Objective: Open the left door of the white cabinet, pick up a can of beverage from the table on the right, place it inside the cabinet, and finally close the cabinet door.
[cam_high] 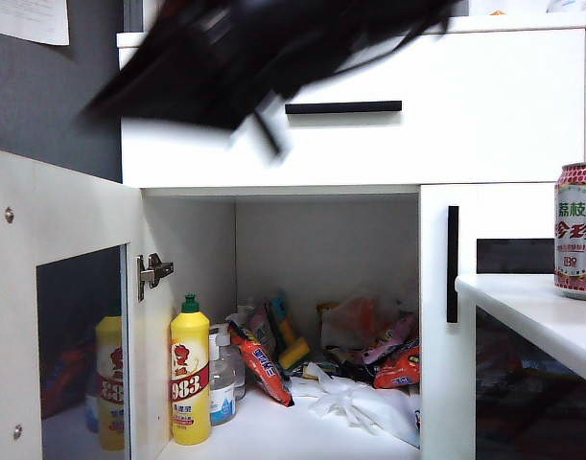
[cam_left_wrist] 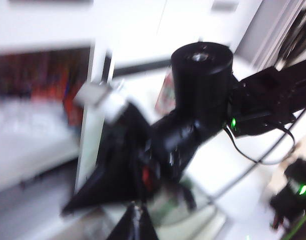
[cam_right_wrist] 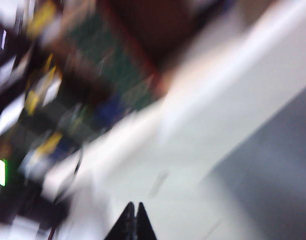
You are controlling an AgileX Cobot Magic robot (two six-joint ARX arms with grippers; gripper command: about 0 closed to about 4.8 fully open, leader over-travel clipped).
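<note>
- Red-and-white metal beverage can (cam_high: 577, 230) with green characters and a silver rim: upright at the right edge of the exterior view, on the smooth white tabletop slab (cam_high: 523, 309), near its rounded front edge; not yet picked up, no gripper near.
- Tall white-framed left door (cam_high: 58, 316) with dark glass panel: swung wide open at near left, metal hinge (cam_high: 153, 272) exposed on the cabinet wall; opening step judged done.
- Large white cabinet (cam_high: 484, 115): left compartment exposed, wide drawer front with horizontal black handle (cam_high: 342, 106) above, right door with vertical black bar handle (cam_high: 453, 264) closed.
- Inside the compartment: yellow bottle with green cap (cam_high: 190, 383) at the front left corner of the shelf, small clear bottle (cam_high: 222, 383) just beside, crumpled snack packets (cam_high: 369, 350) and white wrapping toward the back.
- Dark blurred arm (cam_high: 235, 57) sweeping across the top of the exterior view, in front of the drawer; it is the right arm.
- Left gripper (cam_left_wrist: 136, 222): fingertips pressed together, clenched on nothing, pointed toward a black arm segment (cam_left_wrist: 200, 85) that fills the left wrist view, blurred cabinet beyond.
- Right gripper (cam_right_wrist: 133, 222): fingertips together, empty, over a blurred pale surface; surroundings too smeared to place.
- Left to do, by judgement: reach the can, grasp, carry into the open compartment, set down on free shelf space, shut the door.
</note>
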